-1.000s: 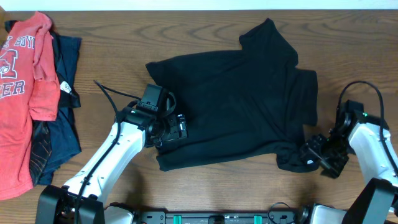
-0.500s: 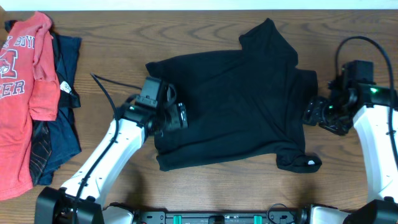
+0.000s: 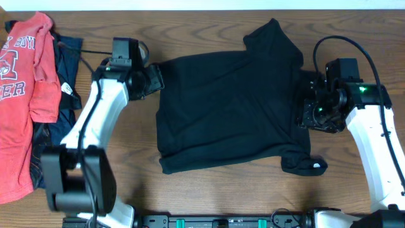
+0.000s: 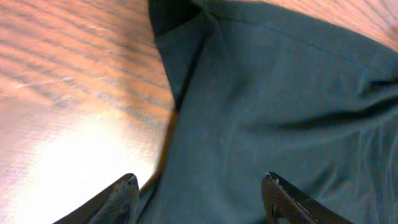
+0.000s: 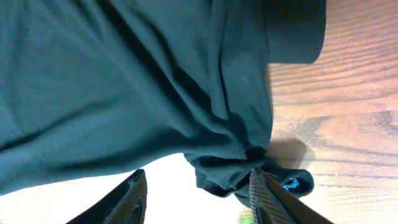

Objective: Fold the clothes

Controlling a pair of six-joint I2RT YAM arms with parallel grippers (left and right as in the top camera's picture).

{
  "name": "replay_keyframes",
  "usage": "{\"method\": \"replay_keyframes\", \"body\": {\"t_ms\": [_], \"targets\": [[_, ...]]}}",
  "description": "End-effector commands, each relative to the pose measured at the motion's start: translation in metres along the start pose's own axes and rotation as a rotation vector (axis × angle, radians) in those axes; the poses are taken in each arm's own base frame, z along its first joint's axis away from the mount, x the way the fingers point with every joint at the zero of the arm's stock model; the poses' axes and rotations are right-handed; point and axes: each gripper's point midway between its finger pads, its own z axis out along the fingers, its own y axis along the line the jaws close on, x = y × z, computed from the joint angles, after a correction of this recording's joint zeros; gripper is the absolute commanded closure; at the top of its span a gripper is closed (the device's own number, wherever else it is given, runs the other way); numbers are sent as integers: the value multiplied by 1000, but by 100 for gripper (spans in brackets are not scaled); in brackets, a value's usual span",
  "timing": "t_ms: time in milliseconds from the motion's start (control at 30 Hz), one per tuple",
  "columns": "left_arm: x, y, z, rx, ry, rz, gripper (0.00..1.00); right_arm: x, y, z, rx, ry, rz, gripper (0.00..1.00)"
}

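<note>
The black shirt point(image 3: 234, 107) lies spread on the worktop point(image 3: 190, 31), reaching from one gripper across to the other. The left gripper point(image 3: 155, 79) stands at the shirt's far left corner. In its wrist view the jaws are parted, with the cloth edge running under them and nothing pinched. The right gripper point(image 3: 307, 114) sits over the opposite side at the sleeve, its jaws likewise apart and released. A bunched corner point(image 5: 230, 174) of hem lies just beside one of its fingers. The orange-red T-shirt point(image 3: 22, 107) and the navy garment point(image 3: 66, 136) lie well out beyond the left gripper, away from the shirt.

The step in hand looks like taking hold for a first fold: both grippers are placed at edges, neither gripping yet. The next move probably calls for each to settle onto the fabric and close on a single layer near the edge. On the right, the rolled hem could be caught up as a wad, so picking the flat sleeve edge seems wiser.
</note>
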Motion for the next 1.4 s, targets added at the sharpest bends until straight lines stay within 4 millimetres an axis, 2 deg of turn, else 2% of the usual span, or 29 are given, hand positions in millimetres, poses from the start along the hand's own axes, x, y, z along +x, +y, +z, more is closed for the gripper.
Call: {"method": "replay_keyframes", "body": {"t_ms": [0,233,367,633,800,900,1367], "targets": [[-12,-11,10,37,17,24,33,-12,11,-30,-18,-93,-51,48],[-29,-16,40,51,49,14,32,-12,25,-72,-35,-155,-110,46],[-36,-16,56,63,72,-3,32,-6,33,-84,-42,-158,-140,47],[-52,-3,78,75,92,-77,32,4,43,-88,-46,-155,-193,48],[-65,10,83,73,82,-113,32,8,49,-88,-51,-145,-218,48],[-69,9,85,100,89,-123,32,10,53,-87,-55,-143,-234,49],[-56,21,115,83,146,-161,34,12,66,-92,-72,-154,-268,50]]}}
